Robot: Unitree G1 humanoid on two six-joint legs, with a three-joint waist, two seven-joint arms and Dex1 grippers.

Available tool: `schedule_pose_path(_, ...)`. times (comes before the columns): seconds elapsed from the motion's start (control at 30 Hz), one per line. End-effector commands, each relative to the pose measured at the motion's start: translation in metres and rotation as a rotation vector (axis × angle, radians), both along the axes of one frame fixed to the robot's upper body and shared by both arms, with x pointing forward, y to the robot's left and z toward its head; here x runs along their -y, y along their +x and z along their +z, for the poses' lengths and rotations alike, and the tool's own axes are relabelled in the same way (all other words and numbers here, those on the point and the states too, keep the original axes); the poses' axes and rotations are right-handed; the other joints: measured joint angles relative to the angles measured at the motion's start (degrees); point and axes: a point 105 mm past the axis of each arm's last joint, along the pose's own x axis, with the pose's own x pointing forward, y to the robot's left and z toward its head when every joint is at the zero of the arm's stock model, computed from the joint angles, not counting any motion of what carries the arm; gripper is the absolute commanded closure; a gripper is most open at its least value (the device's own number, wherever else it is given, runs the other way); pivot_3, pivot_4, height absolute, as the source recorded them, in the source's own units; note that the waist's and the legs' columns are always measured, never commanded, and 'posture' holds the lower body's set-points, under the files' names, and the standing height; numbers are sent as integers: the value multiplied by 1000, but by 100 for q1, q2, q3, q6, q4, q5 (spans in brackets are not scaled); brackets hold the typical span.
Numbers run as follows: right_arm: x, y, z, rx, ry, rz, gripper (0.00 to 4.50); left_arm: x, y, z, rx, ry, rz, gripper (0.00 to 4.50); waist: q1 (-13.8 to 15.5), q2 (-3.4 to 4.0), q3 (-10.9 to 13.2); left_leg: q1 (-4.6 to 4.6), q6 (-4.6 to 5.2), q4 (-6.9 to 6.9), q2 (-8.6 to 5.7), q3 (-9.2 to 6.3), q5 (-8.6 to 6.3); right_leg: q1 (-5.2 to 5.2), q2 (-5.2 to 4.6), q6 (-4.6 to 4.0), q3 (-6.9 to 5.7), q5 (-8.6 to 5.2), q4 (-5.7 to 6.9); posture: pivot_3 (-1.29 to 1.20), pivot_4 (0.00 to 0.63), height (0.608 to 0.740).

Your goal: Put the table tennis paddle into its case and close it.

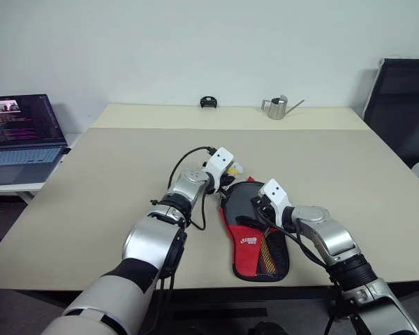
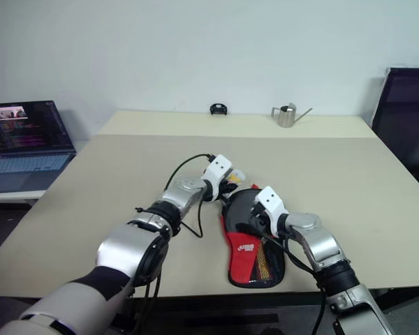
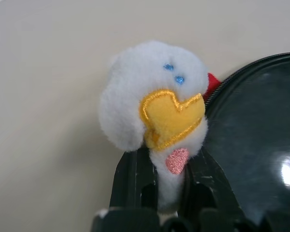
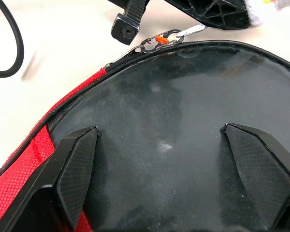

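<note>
The case (image 1: pixel 260 241) is lying nearest the camera, flat on the beige desk (image 1: pixel 91 181) close to its front edge, its red panel and mesh pocket toward the robot and its rounded black end pointing away. A glossy black round surface is filling that rounded end in the right wrist view; it looks like the table tennis paddle (image 4: pixel 183 121) sitting inside behind the zipper edge, though whether it is the rubber face or a smooth case panel is hard to tell. The right tool (image 4: pixel 174 164) is resting over this black face with its two fingers standing wide apart, gripping nothing. The left tool (image 3: pixel 166 193) is pinching a small white plush charm (image 3: pixel 157 96) with a yellow heart, fingers clamped together on its lower end, just beside the far rim of the case. A small metal clip (image 4: pixel 159 42) is joining the charm to the zipper there, so the charm seems to be serving as the zipper pull. The fabric is soft and light and will likely bunch or slide on the smooth desk when the zipper is drawn, so the open tool should be pressing the case down near the seam while the other is pulling along the edge. The charm is squashy and may slip; gripping near the clip would be firmer.
</note>
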Motion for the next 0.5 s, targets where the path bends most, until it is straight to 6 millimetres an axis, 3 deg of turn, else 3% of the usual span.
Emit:
schedule_pose_path(0.03,12,-28,-57,-237,-82,-33,0,10,11,35,135,-5,15,4321,5,0,0,-1,0,0,0,0,0,0,0,0,-1,0,-1,0,150,740)
schedule_pose_path(0.5,16,-61,-58,-295,-79,-55,0,21,16,50,250,54,73,4321,30,-2,-1,-26,-1,-5,-4,-13,-1,-8,-8,5,-18,-3,-17,0,150,740)
